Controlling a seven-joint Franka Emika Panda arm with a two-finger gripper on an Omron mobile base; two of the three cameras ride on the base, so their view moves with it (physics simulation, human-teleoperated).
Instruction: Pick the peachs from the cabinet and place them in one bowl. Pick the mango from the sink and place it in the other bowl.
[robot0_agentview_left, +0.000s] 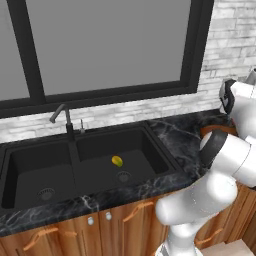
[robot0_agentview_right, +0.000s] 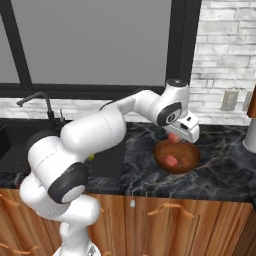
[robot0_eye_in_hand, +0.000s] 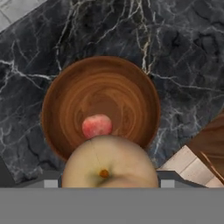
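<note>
My gripper (robot0_agentview_right: 173, 136) is shut on a peach (robot0_eye_in_hand: 109, 162) and hangs just above the dark-brown wooden bowl (robot0_agentview_right: 186, 159) on the counter right of the sink. In the hand view the held peach sits between the fingertips. A second peach (robot0_eye_in_hand: 96, 125) lies inside the wooden bowl (robot0_eye_in_hand: 100, 87), also seen as the small peach (robot0_agentview_right: 171, 160). The yellow-green mango (robot0_agentview_left: 117, 161) lies in the right basin of the black sink (robot0_agentview_left: 150, 145), near its drain. The other bowl is out of view.
A dark curved faucet (robot0_agentview_left: 62, 117) stands behind the sink's divider. Black marble counter (robot0_agentview_right: 220, 175) surrounds the wooden bowl. A pale object (robot0_agentview_right: 250, 135) stands at the counter's far right, below a wall socket (robot0_agentview_right: 229, 100). Wooden drawer fronts (robot0_agentview_left: 125, 217) run under the counter.
</note>
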